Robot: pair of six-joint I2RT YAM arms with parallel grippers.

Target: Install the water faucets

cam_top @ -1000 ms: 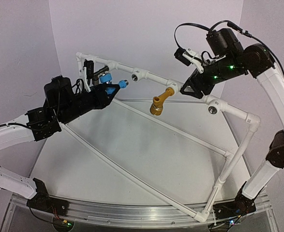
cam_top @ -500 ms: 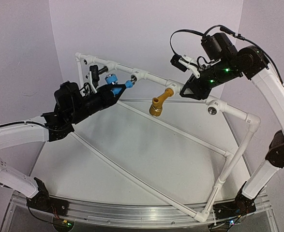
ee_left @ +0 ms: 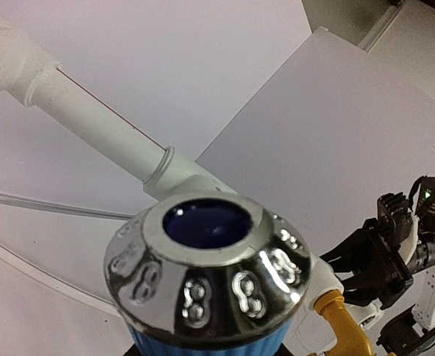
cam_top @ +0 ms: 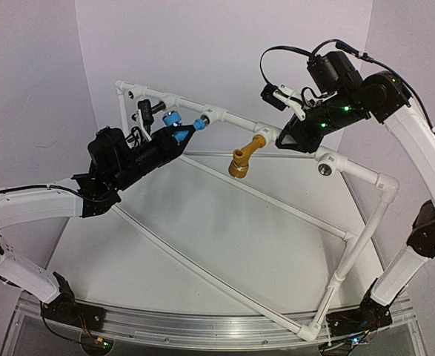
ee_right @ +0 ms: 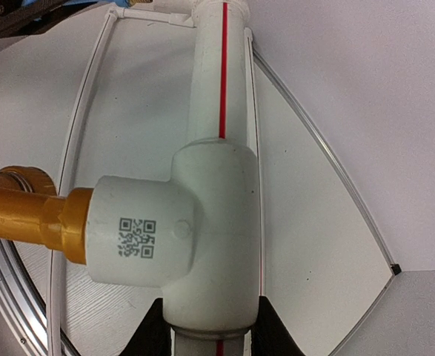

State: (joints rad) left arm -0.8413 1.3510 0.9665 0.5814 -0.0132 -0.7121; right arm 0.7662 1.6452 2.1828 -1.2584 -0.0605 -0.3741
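My left gripper [cam_top: 177,137] is shut on the bright blue faucet [cam_top: 196,126] and holds its chrome threaded end just left of an open socket [cam_top: 216,115] on the white pipe frame [cam_top: 365,174]. In the left wrist view the faucet's other chrome end [ee_left: 210,259] fills the bottom, in front of the pipe [ee_left: 98,111]. The black faucet [cam_top: 150,111] sits on the frame's far left. The mustard-yellow faucet [cam_top: 245,156] hangs from a tee [ee_right: 202,237]; it also shows in the right wrist view [ee_right: 24,211]. My right gripper [cam_top: 291,137] is shut on that tee, fingers [ee_right: 269,330] on both sides.
Another open socket [cam_top: 324,169] sits on the frame's right section. Thin white rods [cam_top: 202,274] cross the table below the frame. Purple walls close in at back and sides. My right gripper shows in the left wrist view [ee_left: 373,259].
My left arm has carried the blue faucet right and forward, up to the open socket. My right gripper dropped slightly onto the tee, then stayed still.
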